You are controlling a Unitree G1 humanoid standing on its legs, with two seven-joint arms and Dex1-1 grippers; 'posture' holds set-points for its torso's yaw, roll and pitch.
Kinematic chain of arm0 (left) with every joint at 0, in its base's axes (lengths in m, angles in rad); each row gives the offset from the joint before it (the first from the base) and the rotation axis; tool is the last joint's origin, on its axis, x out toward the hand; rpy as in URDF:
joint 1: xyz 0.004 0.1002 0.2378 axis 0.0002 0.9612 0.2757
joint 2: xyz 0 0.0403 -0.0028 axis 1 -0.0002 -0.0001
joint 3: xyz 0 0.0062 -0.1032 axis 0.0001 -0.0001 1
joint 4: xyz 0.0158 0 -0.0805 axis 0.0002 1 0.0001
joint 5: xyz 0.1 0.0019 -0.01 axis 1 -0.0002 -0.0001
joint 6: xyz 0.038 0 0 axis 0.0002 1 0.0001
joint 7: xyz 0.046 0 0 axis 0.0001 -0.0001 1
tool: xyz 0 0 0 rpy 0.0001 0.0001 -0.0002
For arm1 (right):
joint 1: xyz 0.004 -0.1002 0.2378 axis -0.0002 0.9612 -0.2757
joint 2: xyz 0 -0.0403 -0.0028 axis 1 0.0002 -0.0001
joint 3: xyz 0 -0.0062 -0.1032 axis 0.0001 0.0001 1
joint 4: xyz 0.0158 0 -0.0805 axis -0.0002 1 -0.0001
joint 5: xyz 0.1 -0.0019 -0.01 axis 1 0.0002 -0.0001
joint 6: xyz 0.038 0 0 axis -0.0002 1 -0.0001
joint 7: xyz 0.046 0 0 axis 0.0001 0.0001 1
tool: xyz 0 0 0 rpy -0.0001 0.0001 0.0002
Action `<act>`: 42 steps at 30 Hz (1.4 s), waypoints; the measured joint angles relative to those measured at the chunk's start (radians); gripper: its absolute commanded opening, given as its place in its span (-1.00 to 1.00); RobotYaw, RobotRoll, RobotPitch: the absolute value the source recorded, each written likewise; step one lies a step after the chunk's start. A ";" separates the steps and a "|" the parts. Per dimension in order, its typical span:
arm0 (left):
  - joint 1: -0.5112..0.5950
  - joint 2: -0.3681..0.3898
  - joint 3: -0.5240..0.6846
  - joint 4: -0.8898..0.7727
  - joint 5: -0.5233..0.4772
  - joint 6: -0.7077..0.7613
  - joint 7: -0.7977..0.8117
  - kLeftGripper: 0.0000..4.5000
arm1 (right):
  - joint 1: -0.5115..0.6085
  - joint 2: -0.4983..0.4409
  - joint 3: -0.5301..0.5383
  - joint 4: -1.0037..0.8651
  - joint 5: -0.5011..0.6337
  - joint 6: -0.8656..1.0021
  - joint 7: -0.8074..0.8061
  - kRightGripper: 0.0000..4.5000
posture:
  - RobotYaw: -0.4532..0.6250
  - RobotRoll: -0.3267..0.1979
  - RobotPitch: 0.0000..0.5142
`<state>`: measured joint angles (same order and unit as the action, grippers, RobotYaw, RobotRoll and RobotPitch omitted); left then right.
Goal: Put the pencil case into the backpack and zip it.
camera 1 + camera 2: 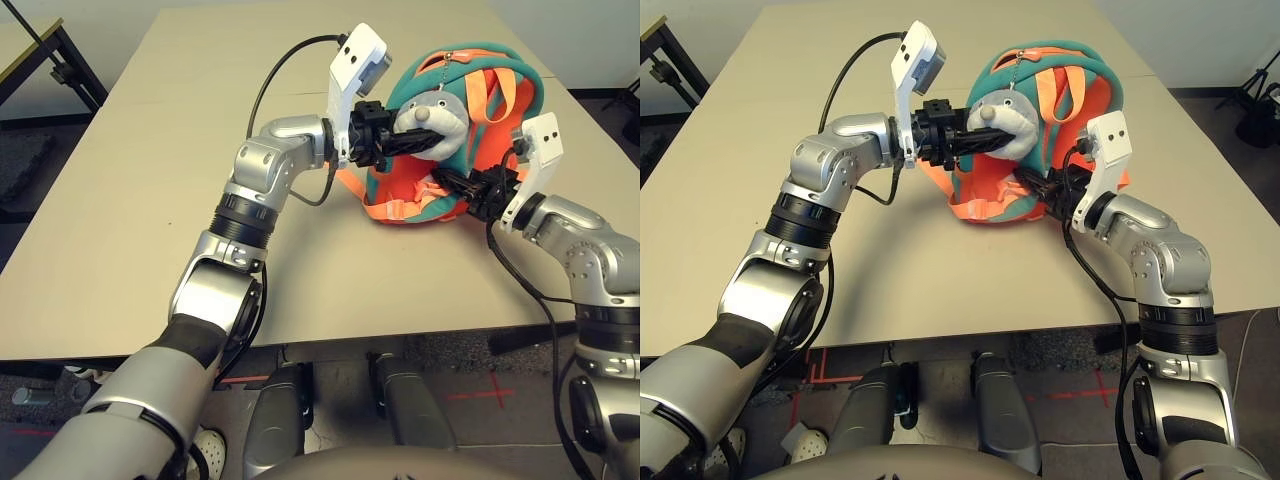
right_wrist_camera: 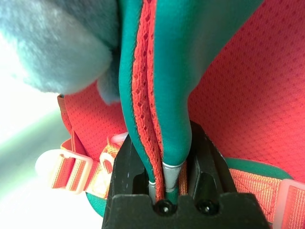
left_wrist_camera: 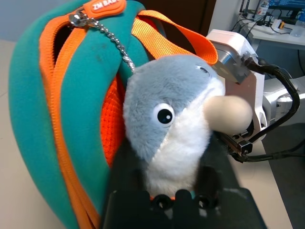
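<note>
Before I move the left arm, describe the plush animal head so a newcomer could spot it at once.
On the table stands an orange-and-teal backpack. Against its teal part, between the left gripper's fingers, sits a round, fuzzy head, grey-blue above and white below. Unlike the flat straps and trim around it, it has round black-and-white eyes and a bulging beige nose.

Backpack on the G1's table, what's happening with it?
The robot has both arms on the orange and teal backpack. Its left gripper is closed around the grey-white plush head; its right gripper pinches the lower ends of the teal shoulder straps. Up by the metal zipper pull, the zip is partly open, so zipping isn't finished.
</note>
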<state>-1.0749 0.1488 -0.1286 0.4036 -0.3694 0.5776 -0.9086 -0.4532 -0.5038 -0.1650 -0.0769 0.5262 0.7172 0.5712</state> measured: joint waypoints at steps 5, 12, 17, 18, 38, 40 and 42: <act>0.000 0.029 0.011 -0.032 -0.004 0.037 0.006 -0.81 | -0.001 0.007 0.000 0.005 -0.001 -0.005 0.000 -0.63 | -0.47 0.25 -0.43; -0.011 0.139 0.081 -0.182 -0.063 0.148 0.007 -0.81 | -0.006 0.015 0.006 0.011 -0.002 -0.008 0.000 -0.63 | -0.45 0.25 -0.41; -0.010 0.222 0.089 -0.240 -0.081 0.205 0.005 -0.81 | -0.011 0.018 0.015 0.026 -0.002 -0.019 0.003 -0.63 | -0.43 0.25 -0.42; -0.008 0.241 0.089 -0.242 -0.084 0.212 0.001 -0.81 | -0.013 0.020 0.019 0.029 -0.002 -0.022 0.003 -0.63 | -0.43 0.25 -0.42; 0.246 0.422 -0.055 -0.099 -0.012 0.158 -0.162 -0.82 | -0.046 0.030 0.043 0.081 -0.028 -0.049 0.021 -0.63 | -0.40 0.25 -0.47; 0.250 0.403 -0.077 -0.064 0.002 0.140 -0.171 -0.82 | -0.048 0.031 0.044 0.083 -0.035 -0.054 0.023 -0.63 | -0.40 0.25 -0.47; 0.252 0.379 -0.093 -0.021 0.019 0.129 -0.181 -0.82 | -0.049 0.032 0.045 0.086 -0.039 -0.056 0.026 -0.63 | -0.41 0.25 -0.48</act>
<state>-0.8233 0.5276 -0.2215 0.3822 -0.3504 0.7063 -1.0892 -0.5025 -0.4723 -0.1205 0.0087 0.4877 0.6610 0.5974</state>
